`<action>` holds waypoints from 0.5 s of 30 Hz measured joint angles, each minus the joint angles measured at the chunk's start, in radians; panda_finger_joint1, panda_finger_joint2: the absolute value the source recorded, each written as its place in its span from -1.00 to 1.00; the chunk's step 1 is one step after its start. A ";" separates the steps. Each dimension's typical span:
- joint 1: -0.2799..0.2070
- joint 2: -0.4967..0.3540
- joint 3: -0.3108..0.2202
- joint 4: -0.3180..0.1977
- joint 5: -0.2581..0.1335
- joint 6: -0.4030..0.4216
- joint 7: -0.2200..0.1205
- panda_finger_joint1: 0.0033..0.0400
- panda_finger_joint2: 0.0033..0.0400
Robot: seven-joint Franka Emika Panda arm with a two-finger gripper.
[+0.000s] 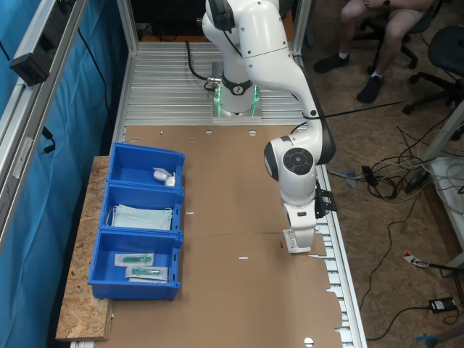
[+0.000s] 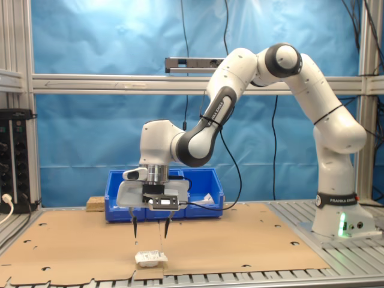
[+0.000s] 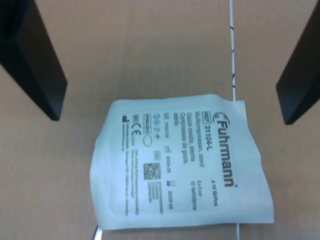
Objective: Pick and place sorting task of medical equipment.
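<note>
The medical equipment, a flat white sealed packet (image 2: 150, 258) with grey print, lies on the brown cardboard close to the table's front edge in the second exterior view. My gripper (image 2: 150, 233) hangs straight above it, open, its two dark fingers (image 2: 134, 227) pointing down and ending a little above the packet. In the wrist view the packet (image 3: 182, 162) lies flat on the cardboard, slightly askew, with one black finger (image 3: 35, 55) at each side and nothing between them. In the first exterior view my gripper (image 1: 299, 243) stands near the cardboard's edge, covering the packet.
A blue bin (image 1: 109, 210) with three compartments sits at the first exterior view's left: a white packet (image 1: 163, 175) in the far one, pale blue masks (image 1: 141, 216) in the middle, clear packets with green items (image 1: 141, 265) in the near one. A seated person's legs (image 1: 391, 29) show beyond the table.
</note>
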 joint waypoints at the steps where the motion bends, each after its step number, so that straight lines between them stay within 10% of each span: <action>1: 0.003 0.000 0.000 0.000 0.000 0.002 0.000 1.00 1.00; 15: 0.023 0.025 -0.001 -0.001 0.000 0.021 0.000 1.00 1.00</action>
